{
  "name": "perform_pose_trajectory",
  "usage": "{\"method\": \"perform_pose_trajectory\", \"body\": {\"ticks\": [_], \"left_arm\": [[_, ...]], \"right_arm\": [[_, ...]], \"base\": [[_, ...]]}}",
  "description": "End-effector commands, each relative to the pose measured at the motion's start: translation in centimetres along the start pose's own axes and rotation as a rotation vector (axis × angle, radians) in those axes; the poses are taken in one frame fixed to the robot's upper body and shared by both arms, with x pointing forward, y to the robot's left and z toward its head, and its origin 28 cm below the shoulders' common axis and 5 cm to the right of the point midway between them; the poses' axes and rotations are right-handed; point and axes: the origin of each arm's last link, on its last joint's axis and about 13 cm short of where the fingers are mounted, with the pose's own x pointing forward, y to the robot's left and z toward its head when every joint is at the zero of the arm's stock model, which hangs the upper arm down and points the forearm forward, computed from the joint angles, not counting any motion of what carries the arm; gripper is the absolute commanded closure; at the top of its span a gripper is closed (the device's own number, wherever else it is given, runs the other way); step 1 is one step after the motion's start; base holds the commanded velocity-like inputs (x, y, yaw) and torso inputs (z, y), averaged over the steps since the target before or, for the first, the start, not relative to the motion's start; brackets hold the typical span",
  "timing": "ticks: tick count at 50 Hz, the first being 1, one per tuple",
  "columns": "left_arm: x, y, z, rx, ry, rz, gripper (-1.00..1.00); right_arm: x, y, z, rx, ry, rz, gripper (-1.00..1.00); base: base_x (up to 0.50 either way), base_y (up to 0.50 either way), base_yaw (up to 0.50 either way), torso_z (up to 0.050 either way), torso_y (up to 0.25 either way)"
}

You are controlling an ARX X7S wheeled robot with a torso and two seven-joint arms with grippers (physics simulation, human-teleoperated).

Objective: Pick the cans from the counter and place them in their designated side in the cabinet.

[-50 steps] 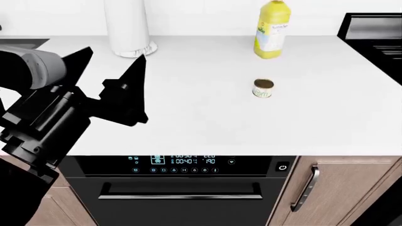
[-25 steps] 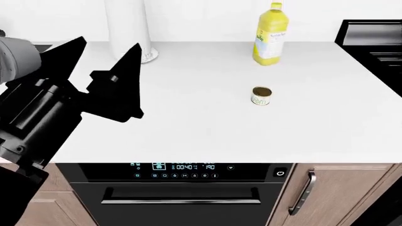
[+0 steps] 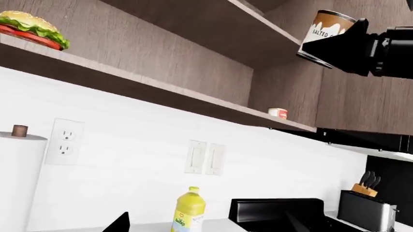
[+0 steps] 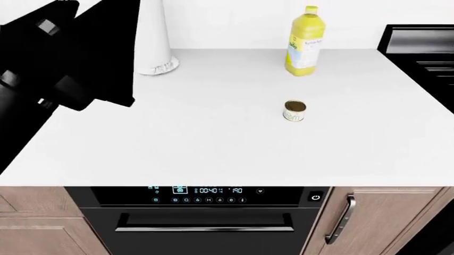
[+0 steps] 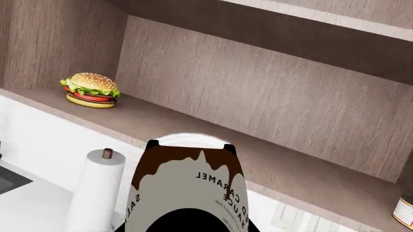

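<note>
The squat can [image 4: 294,111] with a gold-brown lid stands alone on the white counter [image 4: 212,143]. My right gripper [image 3: 348,46] is shut on the taller can [image 3: 324,35], brown-and-white with a caramel sauce label, and holds it up in front of the wooden cabinet shelves. That can fills the lower right wrist view [image 5: 187,186], with the lower cabinet shelf [image 5: 213,140] behind it. My left gripper [image 4: 85,21] is open and empty, raised high at the counter's left, far from the squat can. Its fingertips [image 3: 119,224] show at the left wrist view's edge.
A yellow bottle [image 4: 305,42] and a white paper-towel roll [image 4: 154,37] stand at the counter's back. The black stove [image 4: 426,48] is at the right, an oven [image 4: 206,218] below. A burger [image 5: 90,90] and a small tin [image 5: 405,210] sit on the lower shelf.
My left gripper has risen up and to the left in the head view, still open. The squat can has not moved on the counter.
</note>
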Motion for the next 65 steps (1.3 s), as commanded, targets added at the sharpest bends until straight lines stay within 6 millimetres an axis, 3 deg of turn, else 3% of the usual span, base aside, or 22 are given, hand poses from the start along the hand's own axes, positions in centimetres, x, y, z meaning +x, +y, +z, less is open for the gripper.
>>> {"method": "perform_pose_trajectory", "body": {"ticks": [1, 9, 51, 65], "left_arm": [[-0.1, -0.4, 1.0, -0.039, -0.017, -0.031, -1.0], [0.1, -0.2, 0.7, -0.039, -0.016, -0.026, -1.0], [-0.3, -0.2, 0.7, -0.035, -0.022, -0.014, -1.0], [-0.6, -0.4, 1.5, -0.003, -0.002, -0.014, -1.0]], "right_arm": [[-0.3, 0.0, 0.4, -0.015, -0.013, -0.007, 1.0], [-0.3, 0.0, 0.4, -0.015, -0.013, -0.007, 1.0], [-0.3, 0.0, 0.4, -0.015, -0.013, -0.007, 1.0], [-0.3, 0.0, 0.4, -0.015, -0.013, -0.007, 1.0]], "base": [[0.0, 0.0, 0.0, 0.05, 0.0], [-0.01, -0.02, 0.0, 0.05, 0.0], [-0.03, -0.37, 0.0, 0.05, 0.0], [0.44, -0.24, 0.0, 0.007, 0.0]]}}
